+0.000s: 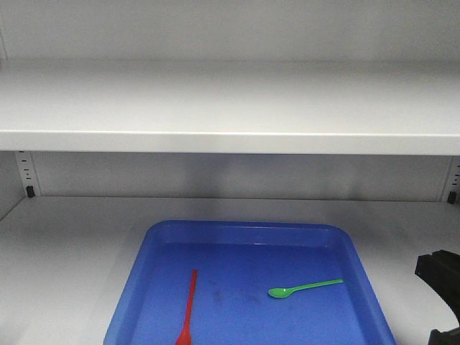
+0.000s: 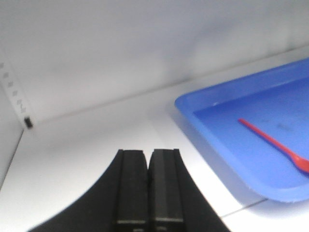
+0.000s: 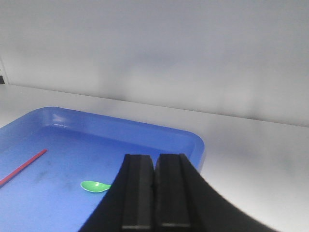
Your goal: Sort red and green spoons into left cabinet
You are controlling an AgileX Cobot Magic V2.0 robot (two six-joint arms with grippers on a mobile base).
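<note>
Spoons both lie loose in my blue tray (image 1: 359, 269): the red spoon (image 1: 189, 305) ahead and to the right of my left claw (image 2: 148, 186), the green spoon (image 1: 302, 287) just left of my right claw (image 3: 154, 188). Both claws show their fingers pressed together on nothing, hovering over the white shelf (image 1: 65, 259).

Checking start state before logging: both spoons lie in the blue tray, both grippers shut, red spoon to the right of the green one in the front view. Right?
Not quite. In the front-facing view the red spoon lies to the left of the green spoon, not the right. The rest holds: both are in the blue tray, and the left gripper and right gripper are shut.
</note>
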